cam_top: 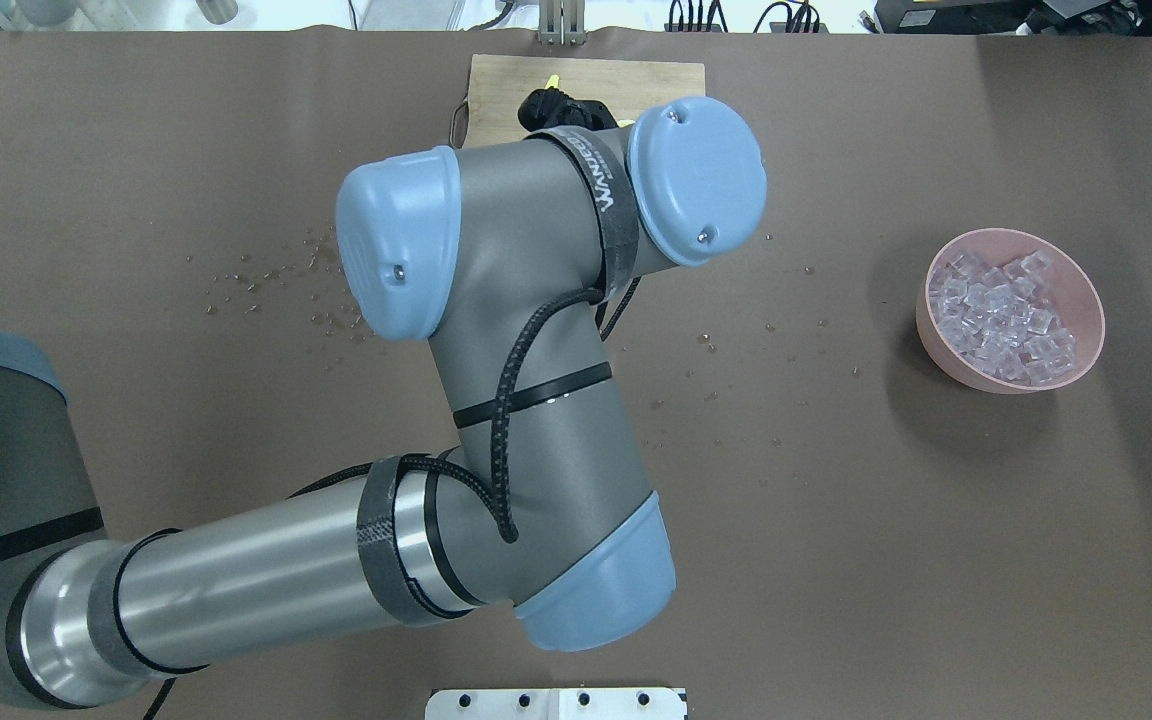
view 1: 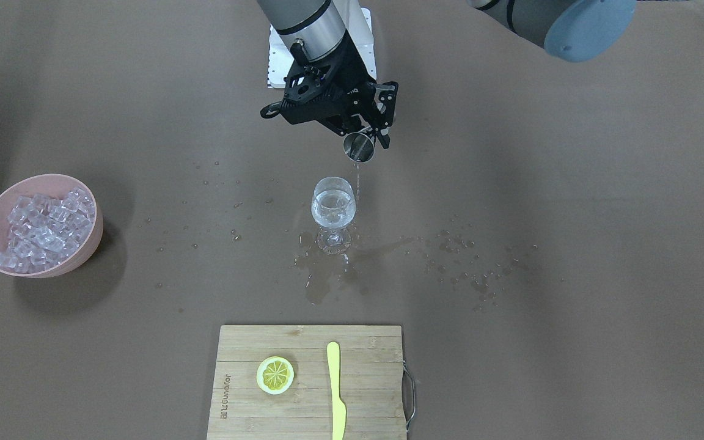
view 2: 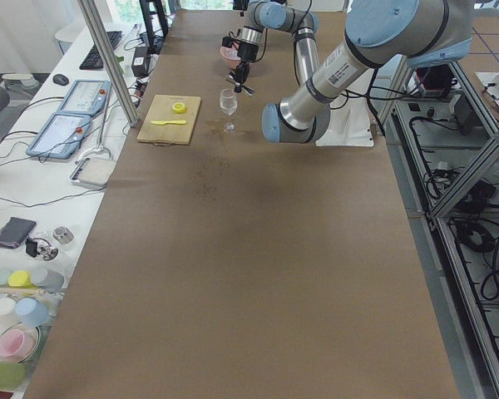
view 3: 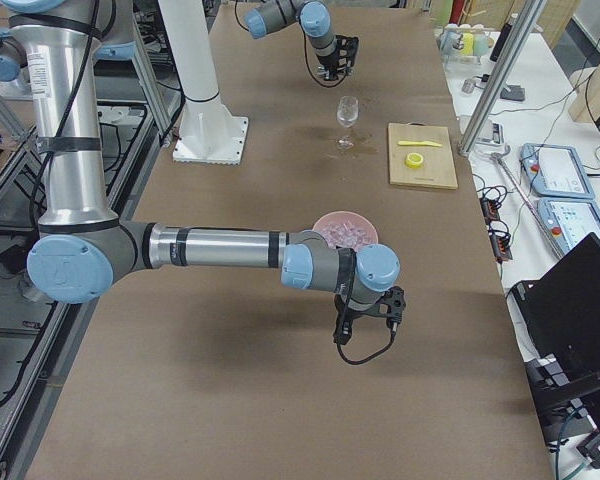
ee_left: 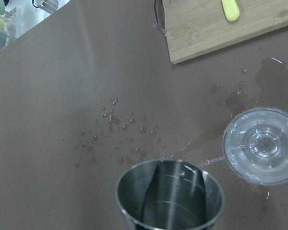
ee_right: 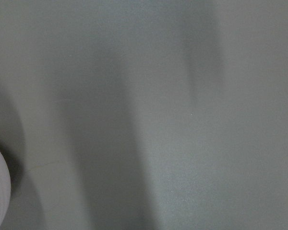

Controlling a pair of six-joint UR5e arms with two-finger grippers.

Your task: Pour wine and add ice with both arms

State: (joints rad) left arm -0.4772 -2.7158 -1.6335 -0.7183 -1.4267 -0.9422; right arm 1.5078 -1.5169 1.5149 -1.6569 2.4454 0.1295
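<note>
1. Steel cup point(ee_left: 169, 196) fills the foot of the left wrist view, tipped forward. The left end effector point(view 1: 365, 135) is clamped round it, above the middle of the bench point(view 1: 572, 183).
2. Below the cup stands the wine glass point(view 1: 333, 201), upright. In the wrist view it lies off to the cup's right, not beneath the lip.
3. A thin stream falls from the lip and, in the front-facing view, seems to land at the glass's rim rather than its centre. In my judgement the pour turns on that offset, so the lip wants shifting over the mouth.
4. The glass holds some wine point(view 1: 332, 209). A puddle point(view 1: 321, 275) spreads round its foot, with droplets scattered further out.
5. The ice point(view 1: 43, 229) is heaped in a pink bowl point(view 1: 90, 247) well apart from the glass, on the robot's right. I see no cubes in the glass.
6. The right end effector point(view 3: 365, 325) hangs just beside that bowl, which makes it the nearer arm for the ice. Its fingers are spread.
</note>
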